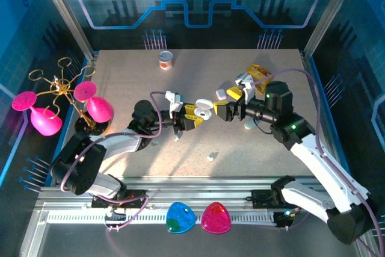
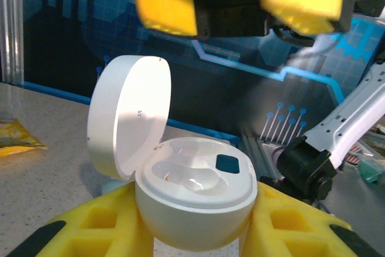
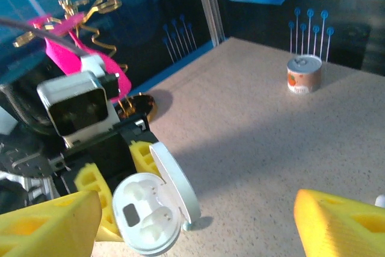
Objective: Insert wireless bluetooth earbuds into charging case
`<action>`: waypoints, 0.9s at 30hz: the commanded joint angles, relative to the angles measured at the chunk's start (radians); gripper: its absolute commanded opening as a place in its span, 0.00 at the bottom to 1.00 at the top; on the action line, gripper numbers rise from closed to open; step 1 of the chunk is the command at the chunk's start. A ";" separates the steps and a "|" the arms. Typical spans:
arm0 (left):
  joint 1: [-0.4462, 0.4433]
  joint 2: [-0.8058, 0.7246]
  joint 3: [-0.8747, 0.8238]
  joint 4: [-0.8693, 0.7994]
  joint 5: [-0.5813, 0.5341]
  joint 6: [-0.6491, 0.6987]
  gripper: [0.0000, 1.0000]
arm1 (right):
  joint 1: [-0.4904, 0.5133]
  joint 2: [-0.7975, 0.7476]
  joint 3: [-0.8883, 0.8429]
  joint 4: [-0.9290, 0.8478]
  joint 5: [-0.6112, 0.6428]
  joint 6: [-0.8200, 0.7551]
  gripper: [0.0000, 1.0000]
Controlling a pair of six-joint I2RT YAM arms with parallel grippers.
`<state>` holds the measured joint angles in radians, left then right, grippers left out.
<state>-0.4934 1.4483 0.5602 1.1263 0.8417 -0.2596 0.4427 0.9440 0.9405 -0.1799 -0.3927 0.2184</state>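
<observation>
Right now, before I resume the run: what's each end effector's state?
Left end effector: closed on the open charging case.
Right end effector: open.

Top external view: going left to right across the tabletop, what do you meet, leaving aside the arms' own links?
Gold rack with pink glasses → small can → open charging case → right gripper, open → yellow packet.
</observation>
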 commanded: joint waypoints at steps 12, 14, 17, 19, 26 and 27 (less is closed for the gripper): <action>0.007 -0.127 -0.083 0.025 -0.229 0.168 0.26 | -0.144 0.078 -0.191 0.070 0.080 0.274 0.94; 0.007 -0.146 -0.087 0.006 -0.231 0.177 0.26 | -0.143 0.137 -0.191 0.050 0.097 0.290 0.92; 0.007 -0.166 -0.089 -0.010 -0.231 0.184 0.26 | -0.124 0.219 -0.188 0.036 0.103 0.299 0.89; 0.007 -0.180 -0.097 -0.019 -0.234 0.191 0.26 | -0.100 0.269 -0.178 0.021 0.114 0.293 0.88; 0.008 -0.197 -0.103 -0.040 -0.234 0.209 0.26 | -0.055 0.432 -0.139 0.045 0.122 0.297 0.71; 0.007 -0.197 -0.103 -0.041 -0.234 0.210 0.26 | -0.051 0.458 -0.126 0.048 0.125 0.296 0.70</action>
<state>-0.4927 1.2743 0.4725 1.0882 0.6197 -0.0772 0.3763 1.3632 0.7673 -0.1417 -0.2844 0.5133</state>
